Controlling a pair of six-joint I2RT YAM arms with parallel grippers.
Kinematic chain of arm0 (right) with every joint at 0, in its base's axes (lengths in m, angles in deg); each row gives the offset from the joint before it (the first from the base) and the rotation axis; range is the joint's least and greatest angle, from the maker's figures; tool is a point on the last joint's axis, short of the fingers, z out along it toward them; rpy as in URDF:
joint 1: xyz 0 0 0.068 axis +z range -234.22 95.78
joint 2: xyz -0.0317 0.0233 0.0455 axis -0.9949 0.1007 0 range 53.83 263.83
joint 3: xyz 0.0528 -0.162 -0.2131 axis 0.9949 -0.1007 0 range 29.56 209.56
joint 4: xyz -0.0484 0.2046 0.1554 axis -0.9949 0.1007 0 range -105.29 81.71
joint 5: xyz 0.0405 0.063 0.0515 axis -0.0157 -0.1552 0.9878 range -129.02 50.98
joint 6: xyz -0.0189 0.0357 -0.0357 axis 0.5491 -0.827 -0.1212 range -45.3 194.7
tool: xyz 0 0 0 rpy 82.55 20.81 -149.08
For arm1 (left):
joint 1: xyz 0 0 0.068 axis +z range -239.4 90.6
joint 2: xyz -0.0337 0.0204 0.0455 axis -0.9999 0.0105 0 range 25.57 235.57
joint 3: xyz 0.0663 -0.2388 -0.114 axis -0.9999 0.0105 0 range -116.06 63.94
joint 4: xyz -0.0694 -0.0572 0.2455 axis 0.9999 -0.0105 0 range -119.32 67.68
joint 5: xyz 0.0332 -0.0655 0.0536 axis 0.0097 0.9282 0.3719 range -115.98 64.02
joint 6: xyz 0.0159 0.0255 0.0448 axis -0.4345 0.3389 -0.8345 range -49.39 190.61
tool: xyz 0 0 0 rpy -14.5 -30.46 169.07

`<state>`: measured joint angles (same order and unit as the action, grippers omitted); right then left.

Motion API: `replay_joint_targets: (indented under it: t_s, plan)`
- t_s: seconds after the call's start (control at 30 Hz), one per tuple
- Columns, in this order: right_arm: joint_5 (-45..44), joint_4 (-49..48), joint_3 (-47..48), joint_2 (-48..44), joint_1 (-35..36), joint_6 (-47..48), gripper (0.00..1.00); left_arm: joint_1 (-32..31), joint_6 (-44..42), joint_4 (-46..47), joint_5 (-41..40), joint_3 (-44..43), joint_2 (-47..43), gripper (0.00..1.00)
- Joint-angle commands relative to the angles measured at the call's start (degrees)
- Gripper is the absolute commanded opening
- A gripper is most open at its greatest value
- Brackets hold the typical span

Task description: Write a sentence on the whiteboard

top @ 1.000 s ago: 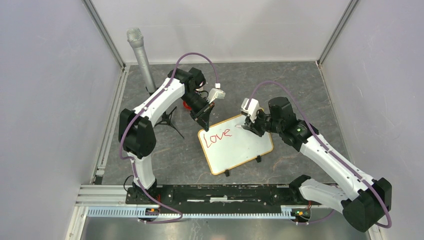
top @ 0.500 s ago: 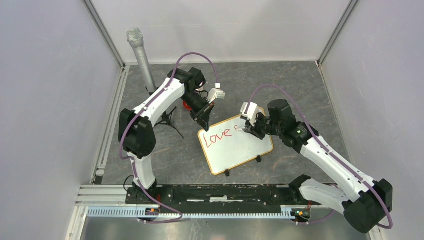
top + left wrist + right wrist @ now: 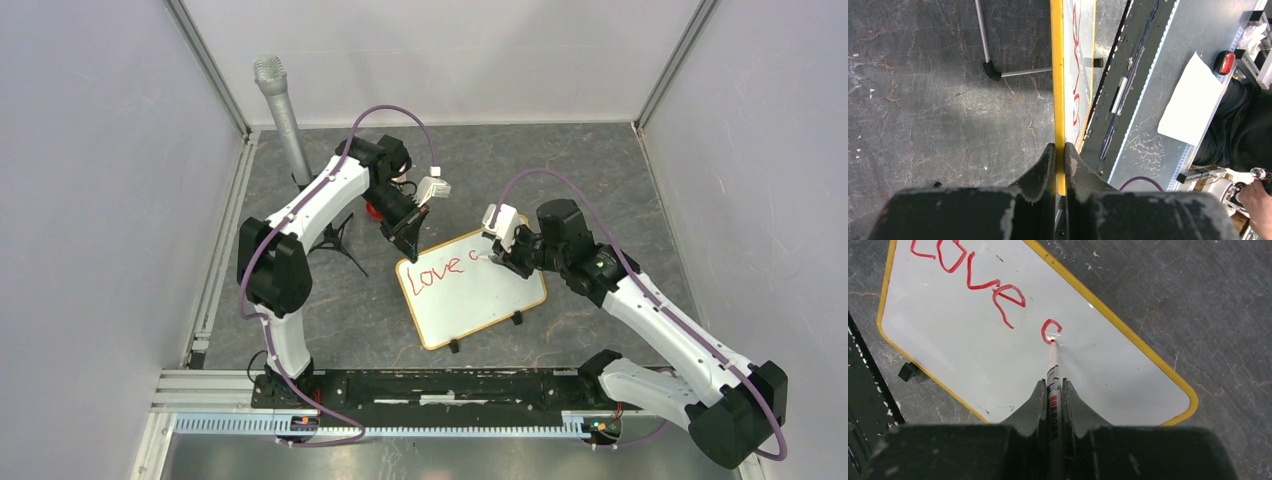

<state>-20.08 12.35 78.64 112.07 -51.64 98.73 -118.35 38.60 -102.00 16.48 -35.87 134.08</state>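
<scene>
Right hand (image 3: 1052, 389) is clenched on a marker (image 3: 1053, 371). The barrel runs out between the two fingers, and its tip touches the whiteboard (image 3: 963, 365) at the lower end of a small red curved stroke like a "c". That stroke stands just after the word "Love", which is all of the sentence (image 3: 437, 272) that can be read. The writing runs along the board's far edge, starting near its far left corner.

Left hand (image 3: 1058, 152) is clamped on the board's thin frame (image 3: 1058, 75). The left wrist view shows the board edge-on between the closed fingers. From above, this grip sits at the board's far left corner.

The board lies near the middle of the grey tabletop (image 3: 600, 170), turned so that its long edges run at a slant to the tabletop's edges. Two black clip feet (image 3: 517, 320) stick out along its near edge. The gripped corner is raised off the surface.

A microphone (image 3: 280, 110) stands upright on a small tripod toward the far left corner of the tabletop, beside the left arm and well apart from the board.
</scene>
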Motion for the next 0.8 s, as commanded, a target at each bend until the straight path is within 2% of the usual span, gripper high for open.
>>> replay_joint_targets:
  t_s: [0.0, 0.33, 0.77]
  plan:
    - [-1.3, -2.7, 3.4, 0.8, 0.0, -0.5, 0.00, -0.4, -2.8, -1.7, 2.1, -1.2, 0.0, 0.03]
    - [-1.2, -2.2, 3.4, 1.5, 0.0, -0.3, 0.00, -0.5, -2.8, -1.8, 2.1, -1.4, 0.1, 0.02]
    - [-0.9, 0.0, -2.7, -1.6, 0.0, 0.0, 0.00, -0.5, -2.9, -1.8, 2.3, -1.5, 0.3, 0.03]
